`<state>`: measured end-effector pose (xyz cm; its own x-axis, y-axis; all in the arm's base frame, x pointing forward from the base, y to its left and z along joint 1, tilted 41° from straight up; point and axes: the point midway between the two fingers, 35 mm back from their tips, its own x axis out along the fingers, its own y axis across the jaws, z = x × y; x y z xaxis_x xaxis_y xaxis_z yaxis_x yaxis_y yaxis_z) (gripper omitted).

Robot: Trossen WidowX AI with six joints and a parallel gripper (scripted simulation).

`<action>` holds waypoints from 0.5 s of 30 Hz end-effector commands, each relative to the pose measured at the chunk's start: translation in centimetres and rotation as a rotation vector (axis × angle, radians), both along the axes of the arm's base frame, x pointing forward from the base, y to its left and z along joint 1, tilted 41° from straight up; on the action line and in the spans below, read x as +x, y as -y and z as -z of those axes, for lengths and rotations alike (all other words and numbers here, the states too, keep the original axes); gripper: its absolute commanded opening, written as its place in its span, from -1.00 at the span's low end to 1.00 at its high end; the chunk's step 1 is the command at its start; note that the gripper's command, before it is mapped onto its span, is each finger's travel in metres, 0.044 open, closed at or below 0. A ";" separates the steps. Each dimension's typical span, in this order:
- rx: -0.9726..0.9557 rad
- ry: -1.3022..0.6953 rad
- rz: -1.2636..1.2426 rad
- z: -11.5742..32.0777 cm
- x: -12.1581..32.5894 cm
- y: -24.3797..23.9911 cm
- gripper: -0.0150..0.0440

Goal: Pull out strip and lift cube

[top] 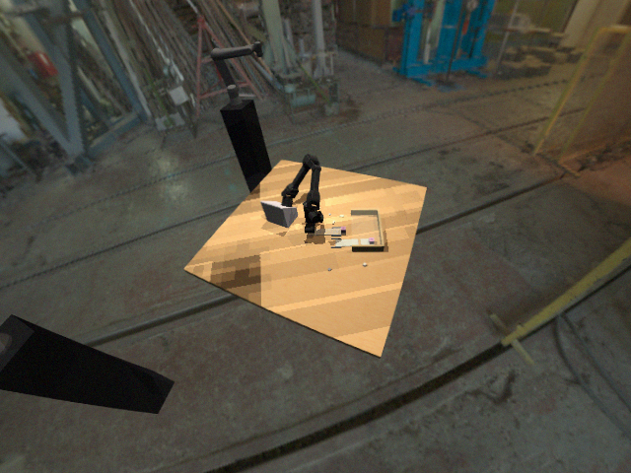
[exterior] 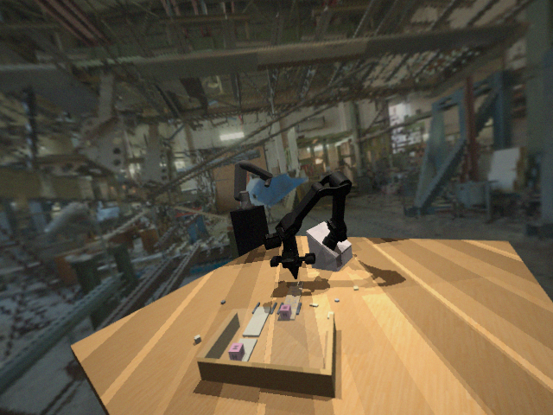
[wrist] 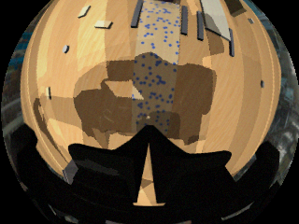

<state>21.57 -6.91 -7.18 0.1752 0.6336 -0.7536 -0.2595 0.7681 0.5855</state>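
Note:
My gripper [top: 309, 231] [exterior: 295, 277] [wrist: 149, 129] is shut and empty, pointing down at the arm-side end of a see-through strip with blue dots [top: 331, 232] [exterior: 293, 300] [wrist: 156, 28]. I cannot tell whether the tips touch it. This strip looks unbroken between its dark rails and carries a pink cube [top: 342, 231] [exterior: 284, 311] with dark marks on its far end. Beside it, a plain pale strip piece [exterior: 257, 322] [wrist: 217, 19] lies apart from a shorter pale piece [exterior: 248, 349], which bears a second marked pink cube [top: 371, 239] [exterior: 236, 351].
A low three-sided wall [top: 381, 229] [exterior: 276, 375] stands around the cube ends, open toward the arm. Dark rails [wrist: 136, 13] [wrist: 232, 43] flank the strips. Small chips [exterior: 197, 339] [wrist: 103, 24] lie about. A grey wedge-shaped block [top: 278, 214] [exterior: 327, 247] stands by the arm's base.

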 end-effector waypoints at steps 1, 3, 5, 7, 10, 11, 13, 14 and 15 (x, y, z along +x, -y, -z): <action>-0.011 0.005 -0.002 -1.0 0.1 1.2 -0.49; -0.011 0.003 0.002 -1.0 0.4 1.1 -0.40; -0.005 -0.014 0.023 -1.4 1.9 0.8 -0.22; -0.004 -0.017 0.027 -1.7 2.5 0.7 -0.05; -0.004 -0.017 0.027 -2.0 3.2 0.6 0.22; -0.003 -0.016 0.027 -2.2 3.6 0.5 0.31; -0.003 -0.016 0.027 -2.4 4.2 0.5 0.49; -0.003 -0.016 0.027 -2.5 4.4 0.5 0.58; -0.003 -0.015 0.027 -2.7 4.8 0.4 0.67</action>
